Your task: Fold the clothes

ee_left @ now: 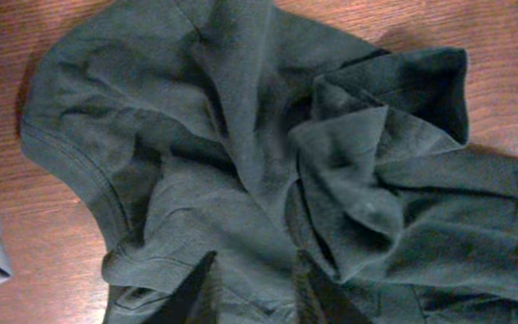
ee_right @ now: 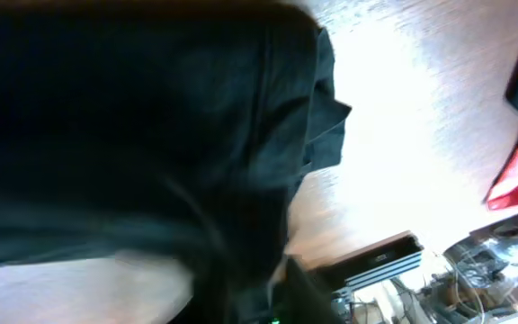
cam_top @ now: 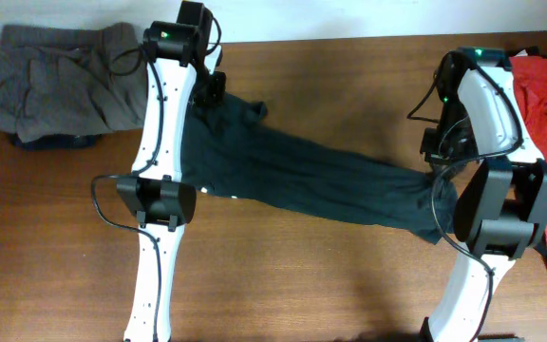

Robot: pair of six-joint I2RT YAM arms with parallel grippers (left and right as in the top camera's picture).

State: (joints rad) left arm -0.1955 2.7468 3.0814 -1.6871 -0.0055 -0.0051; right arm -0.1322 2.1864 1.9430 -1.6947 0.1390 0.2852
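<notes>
A: Black cotton is what the robot has to deal with. The shirt [cam_top: 321, 180] lies in a long slanting band across the table [cam_top: 302, 285], from the far left down to the near right, roped up rather than flat.

B: And the claws?

A: One at each end. The left claw [ee_left: 257, 274] is over the far-left end. Its fingers [ee_left: 203, 290] stand a little apart with cloth between them, but whether they pinch it or merely straddle it cannot be told. The right claw [cam_top: 442, 190] is at the near-right end. Its own camera shows the cloth at its fingers dark and blurred, so its state cannot be told either.

B: So what would doing this step well ask of it?

A: Probably a flat shirt first. The left end is a heap of creases [ee_left: 358, 180], with a stitched edge [ee_left: 66, 153] curling round the outside. A fold made on that would lock the wrinkles in. Each claw should take a single layer near an edge, not a bunch from the middle. The two should then draw apart evenly and low, so the cloth slides open on the table.

B: Any hazards?

A: The grey garment [cam_top: 46, 81] lies near the left end, and the red shirt [cam_top: 544, 95] is just beside the right arm. A wide sweep could drag either one along. Soft cotton also sags, so lifting it high would likely let it bunch up.
</notes>
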